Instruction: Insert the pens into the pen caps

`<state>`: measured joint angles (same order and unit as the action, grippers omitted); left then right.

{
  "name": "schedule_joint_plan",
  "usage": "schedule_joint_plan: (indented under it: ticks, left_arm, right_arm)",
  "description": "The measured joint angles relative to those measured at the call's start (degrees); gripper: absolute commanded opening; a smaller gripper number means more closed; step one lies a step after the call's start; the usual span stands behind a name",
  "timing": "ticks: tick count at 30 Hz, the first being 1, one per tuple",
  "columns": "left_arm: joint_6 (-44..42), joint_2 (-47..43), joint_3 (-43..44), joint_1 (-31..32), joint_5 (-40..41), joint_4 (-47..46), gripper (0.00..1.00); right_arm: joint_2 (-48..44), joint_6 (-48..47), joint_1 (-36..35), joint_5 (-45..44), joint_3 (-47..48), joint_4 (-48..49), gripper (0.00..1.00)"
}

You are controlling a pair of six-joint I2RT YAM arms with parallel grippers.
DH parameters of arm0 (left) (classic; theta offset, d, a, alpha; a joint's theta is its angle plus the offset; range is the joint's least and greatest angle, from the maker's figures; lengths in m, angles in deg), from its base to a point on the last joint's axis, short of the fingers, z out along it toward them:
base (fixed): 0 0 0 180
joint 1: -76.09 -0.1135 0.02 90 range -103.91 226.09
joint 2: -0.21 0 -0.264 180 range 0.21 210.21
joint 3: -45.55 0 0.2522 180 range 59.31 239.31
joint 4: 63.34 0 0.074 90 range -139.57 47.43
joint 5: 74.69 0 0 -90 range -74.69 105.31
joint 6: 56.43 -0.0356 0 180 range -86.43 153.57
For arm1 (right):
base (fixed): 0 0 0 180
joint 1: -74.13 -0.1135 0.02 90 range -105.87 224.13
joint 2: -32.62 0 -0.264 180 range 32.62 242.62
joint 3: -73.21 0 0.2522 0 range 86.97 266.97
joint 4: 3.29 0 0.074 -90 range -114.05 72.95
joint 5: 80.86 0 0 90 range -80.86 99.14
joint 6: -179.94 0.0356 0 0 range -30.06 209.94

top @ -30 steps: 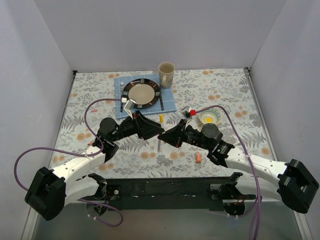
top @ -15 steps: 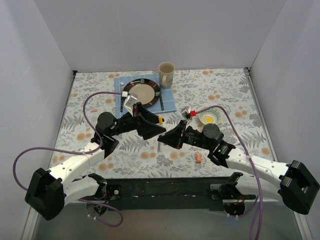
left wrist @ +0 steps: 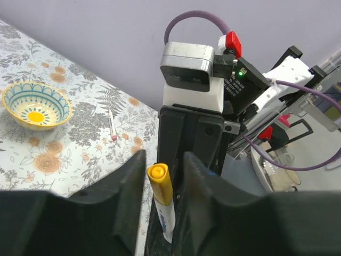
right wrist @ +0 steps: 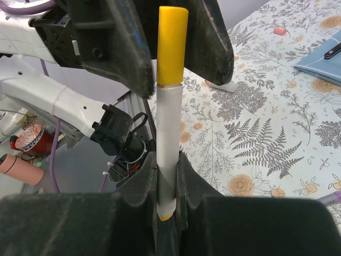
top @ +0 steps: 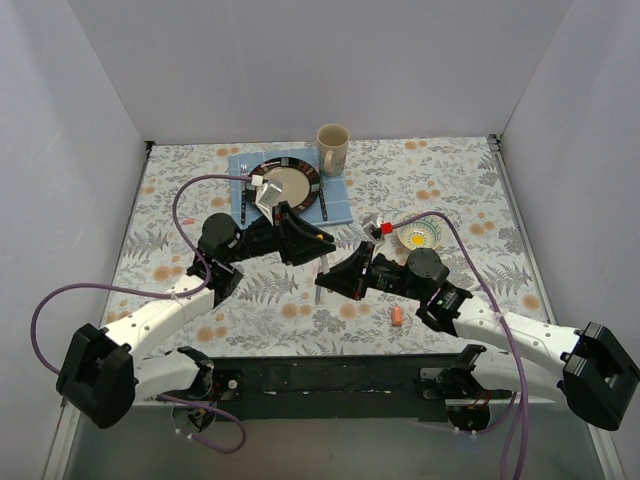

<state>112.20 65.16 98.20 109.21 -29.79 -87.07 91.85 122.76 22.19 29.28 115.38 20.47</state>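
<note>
Pincers meet above the middle of the floral table (top: 470, 180), each reaching toward the other. The right pincer (right wrist: 167, 162) is clamped on the lower end of the yellow pen (right wrist: 168, 133). It grips the whitish barrel just above its yellow end and holds it upright, across its fingers. The yellow cap (right wrist: 172, 45) sits on the far end of the barrel, with its rim against the white.

The left pincer (left wrist: 164, 158) has its fingers apart, one on each side of that cap. From the left wrist a gap shows between the cap and at least one finger, so the pincer brackets the cap without squeezing it.

A pink-tipped pen (left wrist: 111, 124) lies flat on the table, near a small bowl (left wrist: 36, 109) with a blue scalloped rim and a yellow centre. A pink cap (right wrist: 278, 31) lies by itself farther off on the cloth. Near the front edge of the table, by the right arm, lies a short orange piece (top: 397, 316). Whether it is a cap or a pen I cannot tell.

At the back of the table a blue placemat (top: 340, 208) carries a dark-rimmed plate (top: 285, 185). A fork (top: 243, 185) lies to one side of the plate and a knife (top: 323, 200) to the other. A beige mug (top: 333, 148) stands at the placemat's far right corner.
</note>
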Motion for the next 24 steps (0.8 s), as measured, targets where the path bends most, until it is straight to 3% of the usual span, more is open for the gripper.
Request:
schedule_joint_plan:
  ticks: [2,7,13,24]
  left_arm:
    - [0.3,0.2,0.1,0.0,-0.3,-0.2,0.00]
    - [4.9,2.3,-0.3,-0.2,-3.1,-5.7,0.00]
    - [16.5,5.8,-7.4,-0.7,-1.8,-23.6,0.00]
    - [14.7,3.7,-9.8,0.0,7.8,-29.5,0.00]
  right_arm:
    - [-0.2,0.0,0.0,0.1,0.0,0.1,0.01]
    - [-0.4,-0.3,0.0,0.2,0.0,1.0,0.01]
    - [0.2,-2.2,-0.6,0.3,0.5,-1.9,0.01]
    - [3.3,-7.7,0.6,1.3,9.5,-10.5,0.01]
